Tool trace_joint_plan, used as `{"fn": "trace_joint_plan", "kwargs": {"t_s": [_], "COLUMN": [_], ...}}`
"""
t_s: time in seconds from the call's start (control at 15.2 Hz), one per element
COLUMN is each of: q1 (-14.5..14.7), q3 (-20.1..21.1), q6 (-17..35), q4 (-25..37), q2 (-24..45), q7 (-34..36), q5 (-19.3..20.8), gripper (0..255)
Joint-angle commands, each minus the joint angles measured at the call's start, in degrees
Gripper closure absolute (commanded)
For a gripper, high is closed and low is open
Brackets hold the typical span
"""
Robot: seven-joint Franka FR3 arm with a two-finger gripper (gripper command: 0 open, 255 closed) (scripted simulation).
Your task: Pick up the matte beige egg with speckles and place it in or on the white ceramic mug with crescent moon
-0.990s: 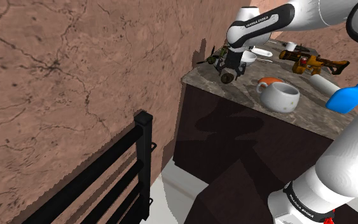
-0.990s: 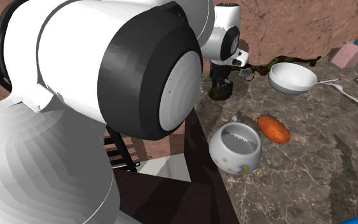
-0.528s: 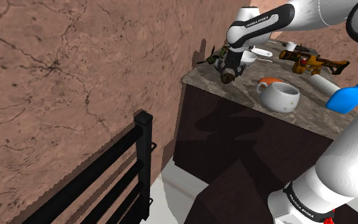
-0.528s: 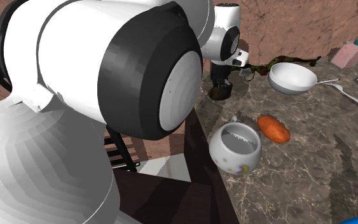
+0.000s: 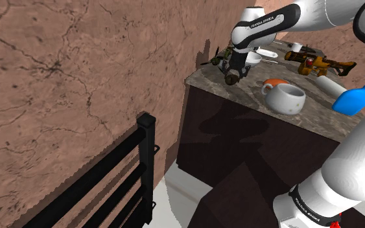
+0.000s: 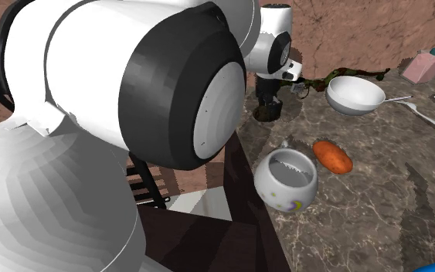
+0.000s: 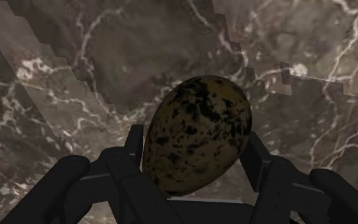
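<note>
A speckled brown-beige egg (image 7: 196,133) sits between my black fingers (image 7: 131,147), which press on both of its sides just above the dark marble counter (image 7: 75,76). In the shoulder view the gripper (image 5: 232,76) holds the egg (image 5: 231,79) near the counter's corner by the wall. The white mug (image 5: 284,98) stands upright to the shoulder view's right of the gripper. In the second exterior view the mug (image 6: 287,180) shows a yellow crescent low on its side and stands nearer the camera than the gripper (image 6: 268,110).
An orange vegetable (image 6: 332,155) lies beside the mug. A white bowl (image 6: 355,94), a spoon (image 6: 423,115) and a dark green tangled object (image 6: 348,74) lie further back. A blue spray bottle (image 5: 356,97) stands near the arm. The counter edge (image 5: 239,100) drops to the floor; a black railing (image 5: 109,178) stands below.
</note>
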State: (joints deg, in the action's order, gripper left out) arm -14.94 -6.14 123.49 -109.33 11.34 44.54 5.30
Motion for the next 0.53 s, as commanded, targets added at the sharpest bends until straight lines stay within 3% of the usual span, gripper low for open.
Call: {"fn": "trace_joint_plan", "kwargs": {"t_s": [0.0,0.46], "q1": [0.00,0.08], "q3": [-0.01,0.01], "q6": [-0.72,-5.66], "q4": [0.39,3.61], "q2": [-0.24,-1.99], "q7": [-0.05,-0.42], "q5": [0.00,-0.05], "gripper": [255,255]}}
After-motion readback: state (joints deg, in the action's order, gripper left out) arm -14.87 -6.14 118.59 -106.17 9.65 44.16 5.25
